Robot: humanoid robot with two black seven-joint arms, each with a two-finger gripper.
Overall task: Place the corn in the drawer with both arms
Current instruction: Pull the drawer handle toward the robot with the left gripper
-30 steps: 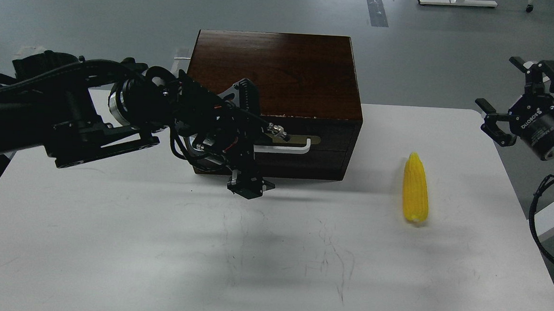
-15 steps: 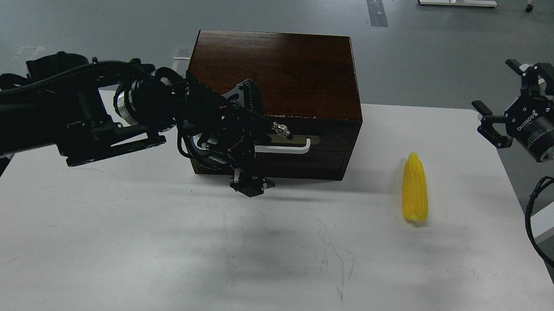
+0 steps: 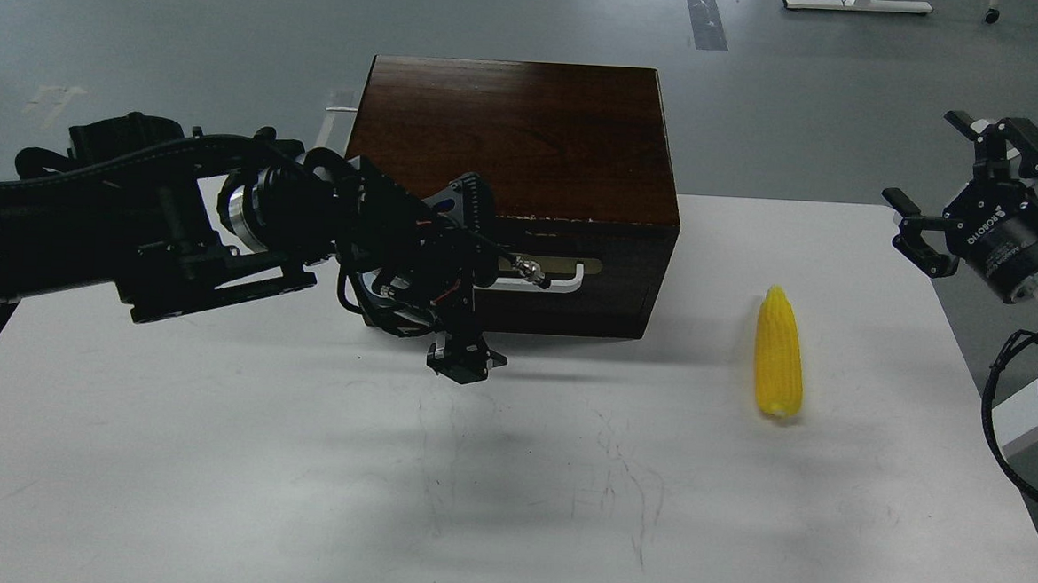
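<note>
The yellow corn [image 3: 779,354] lies on the white table [image 3: 207,488], right of the dark brown box [image 3: 510,131], its pointed end away from me. The drawer [image 3: 613,274] in the box's front is shut, and its white bar handle [image 3: 564,280] shows partly. My left gripper [image 3: 471,276] is right in front of the handle's left part. Its fingers [image 3: 466,191] are spread apart, so it is open and holds nothing. My right gripper [image 3: 933,184] is open and empty in the air, above the table's right edge and back right of the corn.
The box stands at the table's back edge, with grey floor behind it. My left arm [image 3: 132,218] crosses the left part of the table above its surface. Cables [image 3: 1010,406] hang from my right arm past the table's right edge.
My left arm has moved slightly down, with its gripper still in front of the handle. My right gripper has barely moved. The corn has not moved.
</note>
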